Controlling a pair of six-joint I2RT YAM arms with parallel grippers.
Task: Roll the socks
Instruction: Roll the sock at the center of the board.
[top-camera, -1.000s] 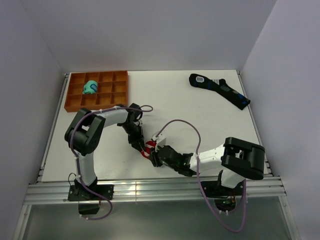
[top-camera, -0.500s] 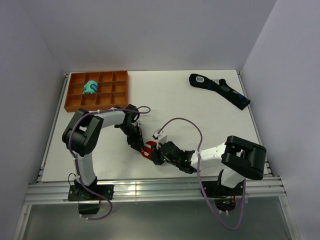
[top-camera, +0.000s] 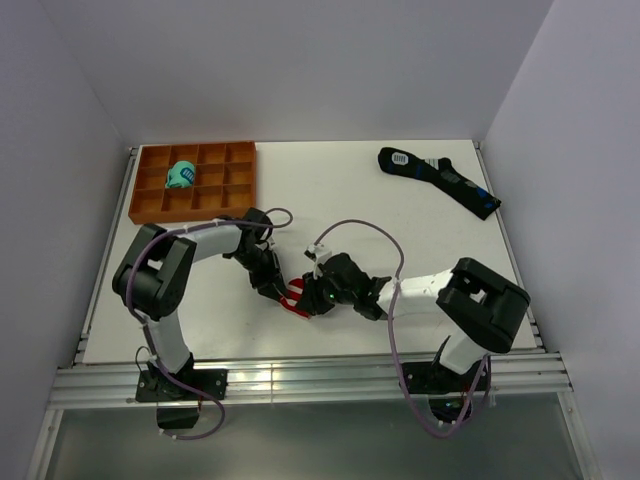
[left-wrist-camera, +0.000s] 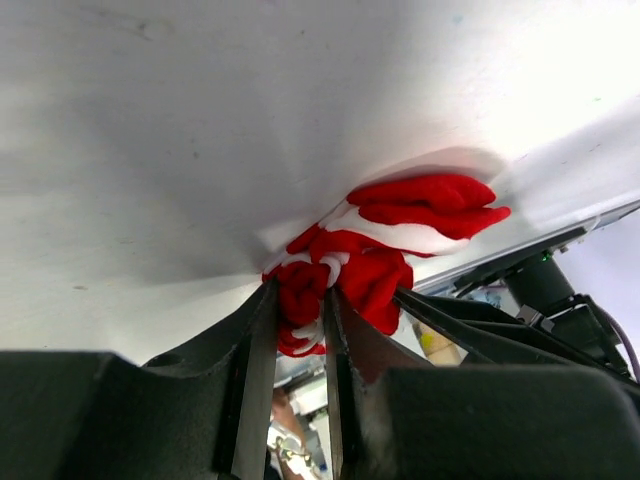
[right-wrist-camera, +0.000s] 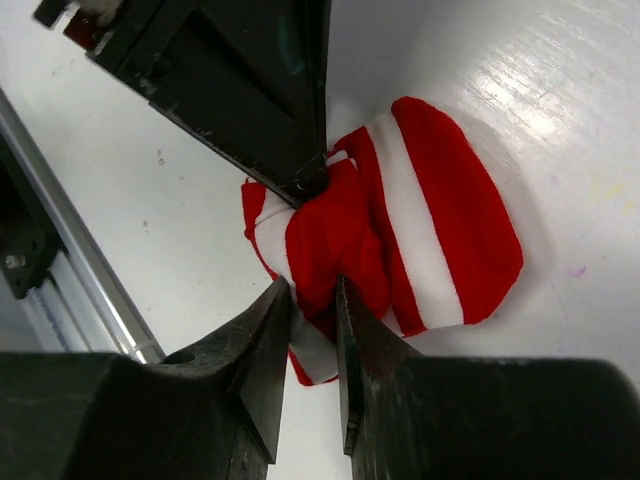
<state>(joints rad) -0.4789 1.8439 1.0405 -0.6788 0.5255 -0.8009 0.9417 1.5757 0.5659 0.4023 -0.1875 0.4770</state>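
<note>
Near the front edge of the bench, we have the socks bunched between both arms. The left gripper pinches a red fold at one end, and the right gripper nips the opposite edge. Light, limp and stretchy, they likely need gripping through several layers.

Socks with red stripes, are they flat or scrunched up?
Scrunched up. The socks bunch into folds where the left hand and right hand pinch the fabric.
</note>
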